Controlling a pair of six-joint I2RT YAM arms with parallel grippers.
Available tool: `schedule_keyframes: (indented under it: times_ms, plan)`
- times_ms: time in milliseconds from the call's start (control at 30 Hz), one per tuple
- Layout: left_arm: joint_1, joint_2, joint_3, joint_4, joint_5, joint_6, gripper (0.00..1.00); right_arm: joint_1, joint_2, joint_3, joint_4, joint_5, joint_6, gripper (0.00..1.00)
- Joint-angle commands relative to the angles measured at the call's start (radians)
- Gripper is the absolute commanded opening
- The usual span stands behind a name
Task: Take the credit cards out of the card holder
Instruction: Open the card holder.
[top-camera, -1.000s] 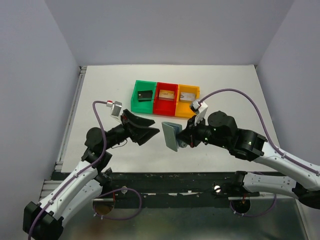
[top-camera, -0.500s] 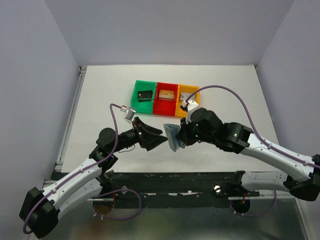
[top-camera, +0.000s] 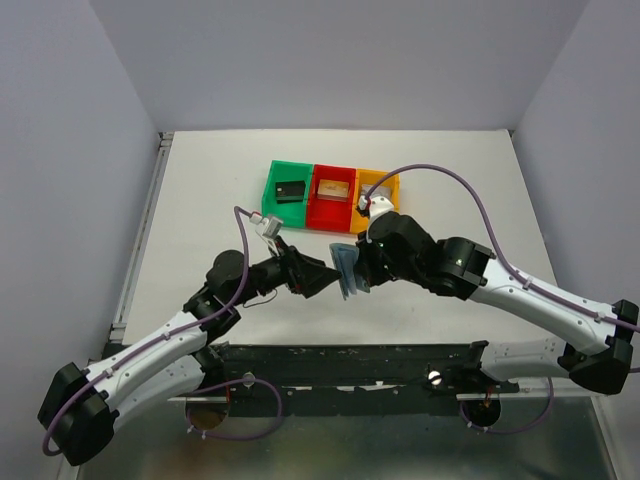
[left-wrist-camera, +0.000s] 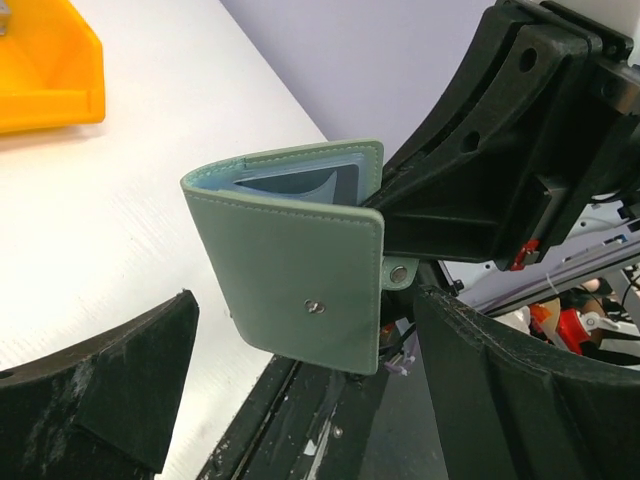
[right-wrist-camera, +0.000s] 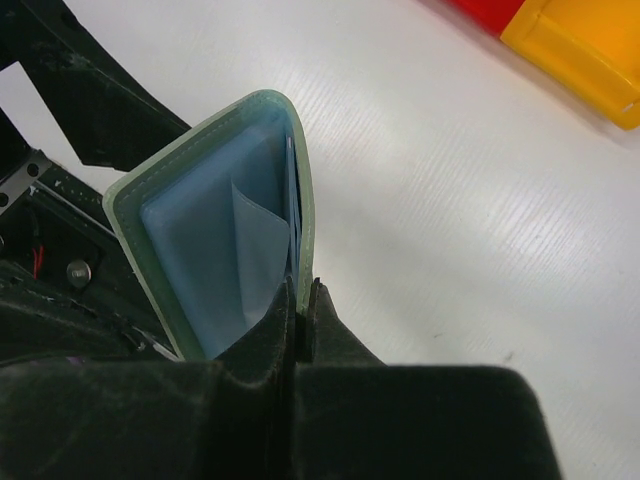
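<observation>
Just below the centre of the overhead frame, the two arms meet nose to nose over the white table (top-camera: 200, 200). The right gripper (top-camera: 360, 272) is clamped tight on one edge of the pale grey-green folding card holder (top-camera: 346, 268), jaws pinched down on the leather with no gap showing. It has the holder up on edge, clear of the tabletop, and the fold points toward the top of the frame. The left gripper (top-camera: 320, 279) comes in from the left with its jaws spread as wide as they go. Its own camera shows the holder framed between the two black fingers (left-wrist-camera: 110, 390), and neither one is pressed on it. The holder gapes a little. The outer flap, with its small metal snap stud (left-wrist-camera: 314, 307), faces that camera, and light blue pockets peek out at the top. From the right wrist the blue lining shows plainly; whether a card sits in those pockets, I cannot tell. Up above, at the upper middle of the overhead frame, a green plastic bin (top-camera: 272, 205) holds a black card (top-camera: 291, 190). Beside it, a red plastic bin (top-camera: 331, 216) holds a golden-tan card (top-camera: 335, 189). Next along, a yellow plastic bin (top-camera: 381, 181) is partly covered by the right arm.
</observation>
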Motion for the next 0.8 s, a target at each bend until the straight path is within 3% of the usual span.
schedule_keyframes:
  times_ms: [0, 133, 533, 767]
  plan:
    - [-0.032, 0.027, 0.051, -0.024, -0.067, 0.035, 0.97, 0.007, 0.012, 0.038, -0.023, 0.043, 0.014, 0.0]
    - [-0.053, 0.042, 0.064, -0.03, -0.084, 0.06, 0.9, 0.009, 0.01, 0.032, -0.015, 0.039, 0.012, 0.0]
    - [-0.07, -0.028, 0.051, -0.119, -0.157, 0.127, 0.45, 0.009, -0.036, -0.024, 0.035, 0.024, 0.02, 0.0]
    - [-0.069, -0.057, 0.068, -0.175, -0.176, 0.161, 0.38, 0.007, -0.059, -0.05, 0.051, 0.021, 0.023, 0.01]
